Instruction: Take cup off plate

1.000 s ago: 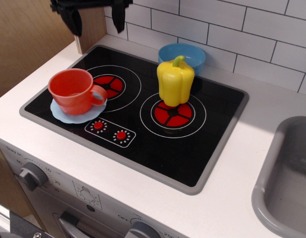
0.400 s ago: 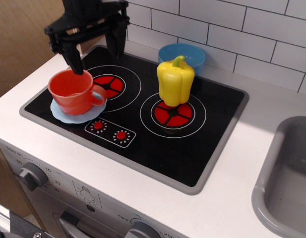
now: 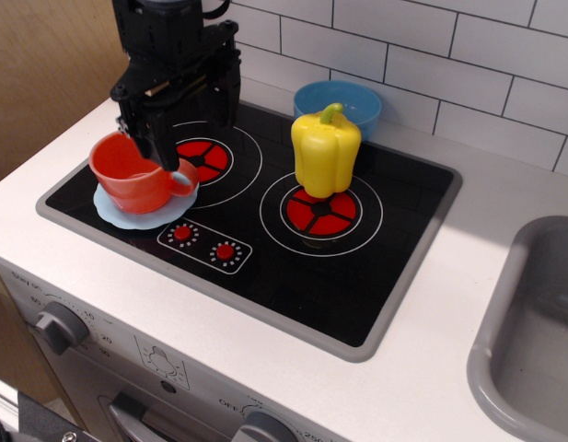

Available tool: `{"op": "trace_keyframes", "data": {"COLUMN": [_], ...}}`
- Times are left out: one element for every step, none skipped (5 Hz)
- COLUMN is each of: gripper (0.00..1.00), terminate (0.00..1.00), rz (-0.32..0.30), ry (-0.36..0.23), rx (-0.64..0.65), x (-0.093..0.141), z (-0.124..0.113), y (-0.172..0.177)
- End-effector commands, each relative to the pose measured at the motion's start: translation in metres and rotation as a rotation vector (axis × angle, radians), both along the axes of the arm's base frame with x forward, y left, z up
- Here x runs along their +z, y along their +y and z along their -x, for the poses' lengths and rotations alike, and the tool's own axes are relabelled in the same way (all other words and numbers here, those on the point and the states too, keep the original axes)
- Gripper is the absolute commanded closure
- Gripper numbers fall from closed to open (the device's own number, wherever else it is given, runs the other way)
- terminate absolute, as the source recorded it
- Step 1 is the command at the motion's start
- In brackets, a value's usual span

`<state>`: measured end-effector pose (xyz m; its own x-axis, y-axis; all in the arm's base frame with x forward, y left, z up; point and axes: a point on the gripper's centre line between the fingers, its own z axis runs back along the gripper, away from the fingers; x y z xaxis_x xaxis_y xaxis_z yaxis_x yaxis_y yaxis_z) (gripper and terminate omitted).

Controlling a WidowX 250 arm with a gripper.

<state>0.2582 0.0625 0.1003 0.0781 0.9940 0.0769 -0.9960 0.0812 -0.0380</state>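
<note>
The orange-red cup (image 3: 129, 175) stands upright on the pale blue plate (image 3: 125, 217) at the left of the black cooktop, its handle pointing right. My gripper (image 3: 195, 127) is open and low over the cup's right side. One black finger (image 3: 162, 147) reaches down at the cup's right rim, above the handle. The other finger is to the right over the left burner. Whether a finger touches the cup cannot be told. Nothing is held.
A yellow toy pepper (image 3: 326, 152) stands on the right burner. A darker blue bowl (image 3: 339, 96) sits behind it by the tiled wall. A wooden panel rises at the back left. A grey sink (image 3: 532, 331) is at the right. Stove knobs line the front.
My gripper has come down from the top of the view to the cup's right rim. The cup and plate have not moved.
</note>
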Motion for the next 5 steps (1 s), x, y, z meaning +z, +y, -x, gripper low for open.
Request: {"op": "trace_keyframes", "data": {"gripper": [0.00,0.00,0.00,0.00,1.00], "terminate": [0.00,0.00,0.00,0.00,0.00], "rz": [-0.003,0.005,0.017,0.036,0.041], "ry": [-0.087,-0.076,-0.040,-0.040,-0.037], "rx": [0.180,0.229,0.267,0.278,0.261], "x": [-0.004,-0.013,-0.019,-0.024,-0.029], "z": [-0.002,-0.001,-0.005,-0.006,-0.006], "y": [-0.005,-0.006,-0.006,-0.004,-0.006]}}
